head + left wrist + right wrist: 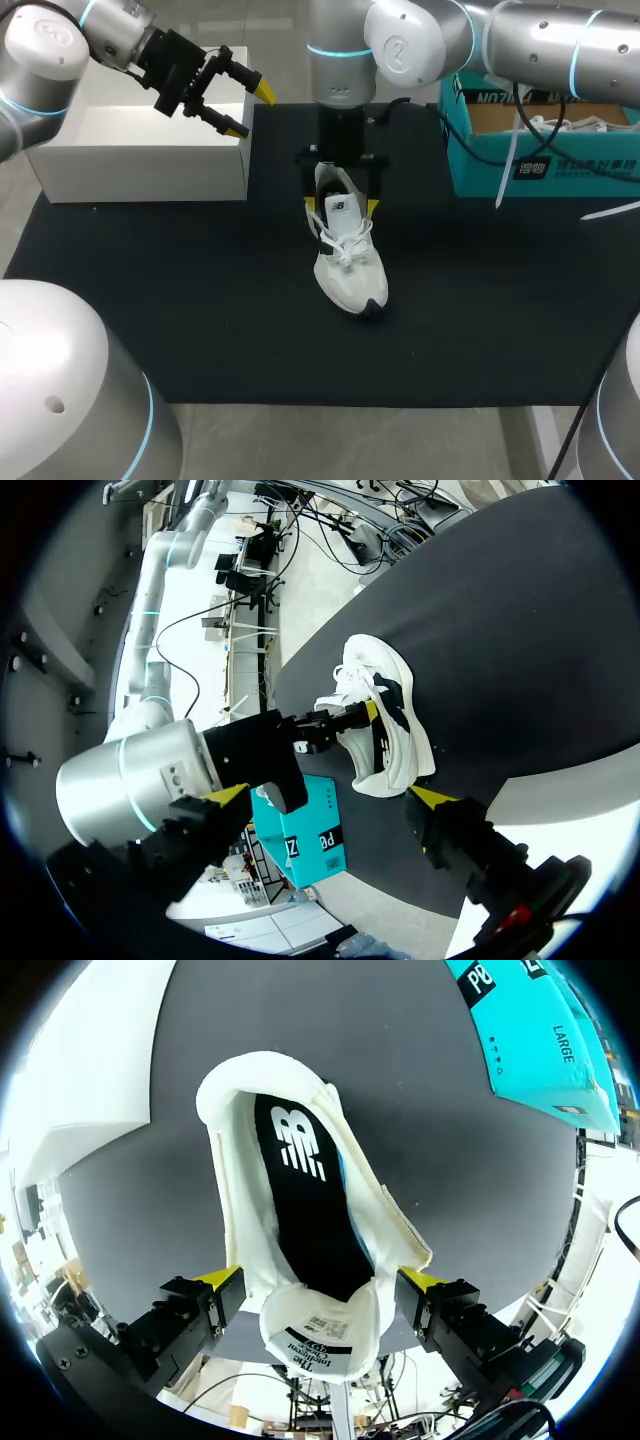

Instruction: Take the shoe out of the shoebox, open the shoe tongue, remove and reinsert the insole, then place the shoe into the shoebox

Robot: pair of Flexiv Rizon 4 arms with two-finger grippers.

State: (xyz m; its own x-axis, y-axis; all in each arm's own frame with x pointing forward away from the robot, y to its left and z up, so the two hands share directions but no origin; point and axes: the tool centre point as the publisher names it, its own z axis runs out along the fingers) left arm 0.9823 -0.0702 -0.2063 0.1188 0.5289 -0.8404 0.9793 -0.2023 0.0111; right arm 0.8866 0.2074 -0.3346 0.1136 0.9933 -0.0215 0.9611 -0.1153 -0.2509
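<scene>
Head view: shoe [346, 262] lengthwise near-far, toe nearest camera.

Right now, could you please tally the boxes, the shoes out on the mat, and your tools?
Boxes: 2 (white shoebox, teal box)
Shoes out on the mat: 1 (white shoe)
Tools: 2 (left tool, right tool)
Total: 5
</scene>
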